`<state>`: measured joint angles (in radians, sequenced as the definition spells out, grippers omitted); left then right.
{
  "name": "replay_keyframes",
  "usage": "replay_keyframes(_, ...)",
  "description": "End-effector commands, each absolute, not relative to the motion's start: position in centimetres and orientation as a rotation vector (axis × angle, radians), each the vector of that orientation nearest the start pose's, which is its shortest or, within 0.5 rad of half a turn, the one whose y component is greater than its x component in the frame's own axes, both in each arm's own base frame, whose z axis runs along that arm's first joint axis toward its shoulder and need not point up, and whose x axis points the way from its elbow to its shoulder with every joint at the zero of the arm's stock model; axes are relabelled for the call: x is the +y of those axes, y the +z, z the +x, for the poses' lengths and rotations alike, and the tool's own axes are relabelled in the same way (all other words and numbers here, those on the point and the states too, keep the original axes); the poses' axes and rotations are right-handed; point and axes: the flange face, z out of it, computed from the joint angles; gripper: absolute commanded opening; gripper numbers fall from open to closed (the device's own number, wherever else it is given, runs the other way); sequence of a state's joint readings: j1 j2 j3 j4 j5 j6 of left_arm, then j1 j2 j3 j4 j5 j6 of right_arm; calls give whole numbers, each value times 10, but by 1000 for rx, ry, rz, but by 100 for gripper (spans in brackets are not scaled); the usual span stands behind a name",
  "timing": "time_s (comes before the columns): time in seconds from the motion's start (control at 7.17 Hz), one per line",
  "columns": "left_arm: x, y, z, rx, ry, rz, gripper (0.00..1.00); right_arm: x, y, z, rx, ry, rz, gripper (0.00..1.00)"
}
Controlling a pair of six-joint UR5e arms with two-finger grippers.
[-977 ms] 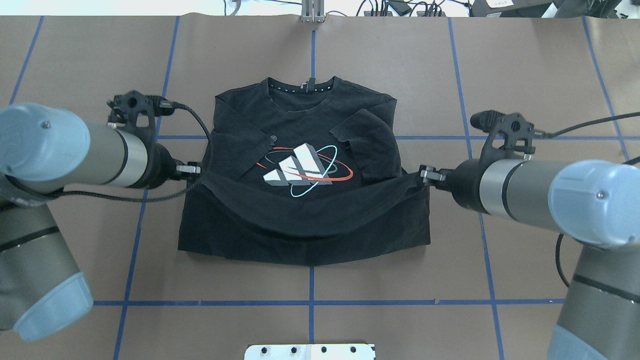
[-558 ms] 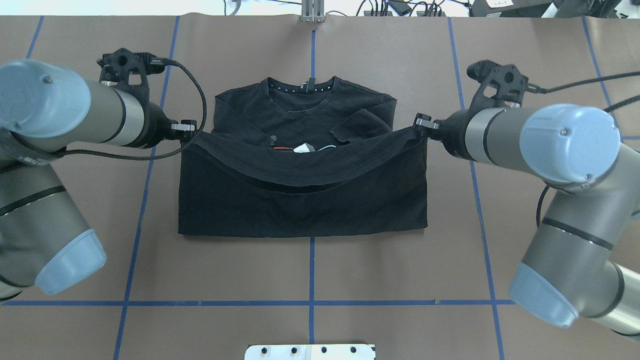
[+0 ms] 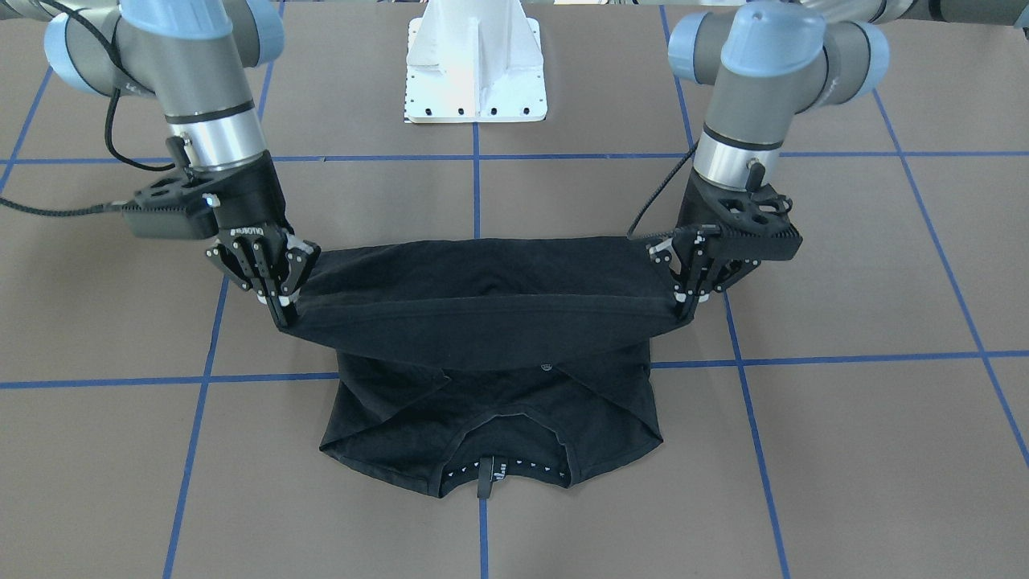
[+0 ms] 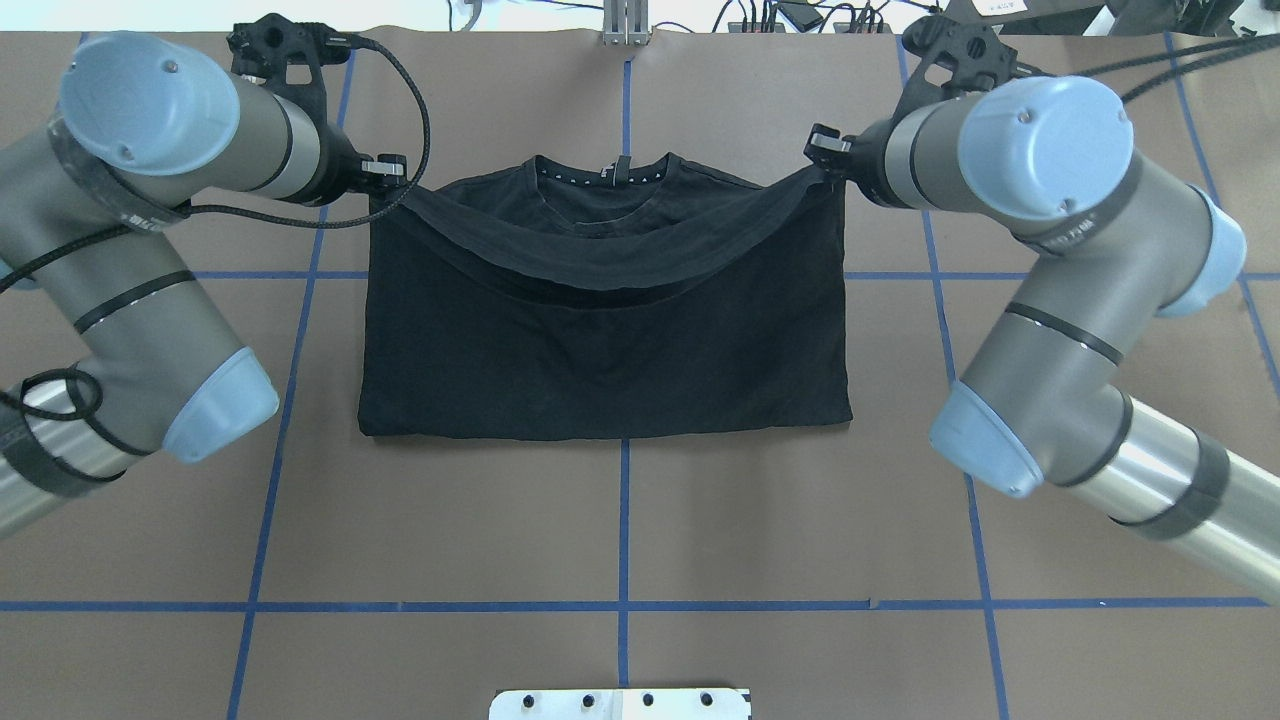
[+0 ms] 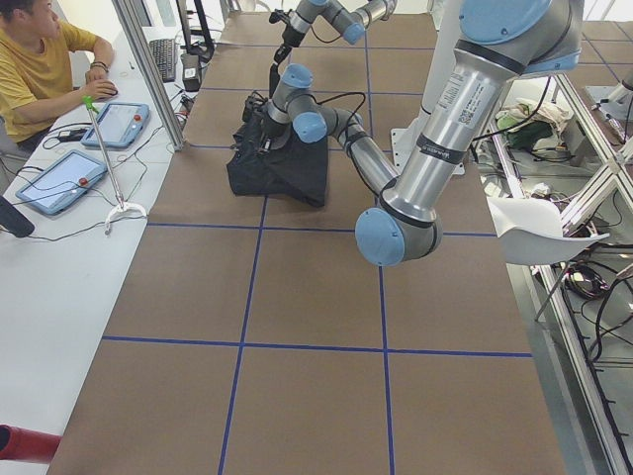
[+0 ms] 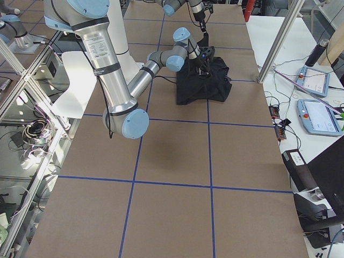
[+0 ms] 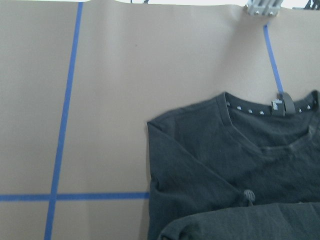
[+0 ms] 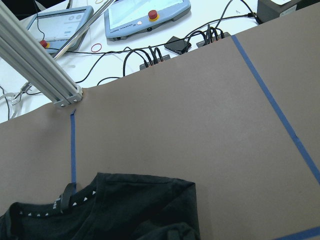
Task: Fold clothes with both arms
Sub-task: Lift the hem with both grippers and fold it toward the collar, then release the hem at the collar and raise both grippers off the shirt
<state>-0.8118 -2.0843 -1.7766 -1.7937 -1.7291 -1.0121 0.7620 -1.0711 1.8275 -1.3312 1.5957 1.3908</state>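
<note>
My left gripper [image 3: 685, 296] and right gripper [image 3: 277, 310] each pinch 1 hem corner of the T-shirt [image 4: 600, 350], raised near the collar while the rest lies on the table [image 4: 620, 530]. Sleeves are folded in (logo covered). I reckon lowering the hem and releasing are what's left.

A robotics lab: two arms [image 4: 150, 120] at a paper-covered bench [image 4: 450, 520] gridded with blue tape [image 4: 623, 520], aluminium framing [image 8: 37, 59], teach pendants [image 8: 145, 12], cables [image 8: 150, 57], an operator [image 5: 40, 59] at a desk [image 5: 49, 277].

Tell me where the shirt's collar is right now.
In the overhead view the collar lies at the T-shirt's far edge on the centre tape line, between the left end effector and right end effector.
</note>
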Motion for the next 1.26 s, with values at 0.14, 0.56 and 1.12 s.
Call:
replay_keyframes(0.14, -600, 270, 379, 783, -147, 495, 0, -601, 243, -413, -804, 495, 416, 0)
replay_keyframes(0.56, -656, 338, 435, 761, -144, 475, 0, -615, 273, -432, -740, 492, 378, 0)
replay_keyframes(1.12, -665, 371, 442, 711, -112, 490, 0, -630, 335, -455, -766, 463, 399, 0)
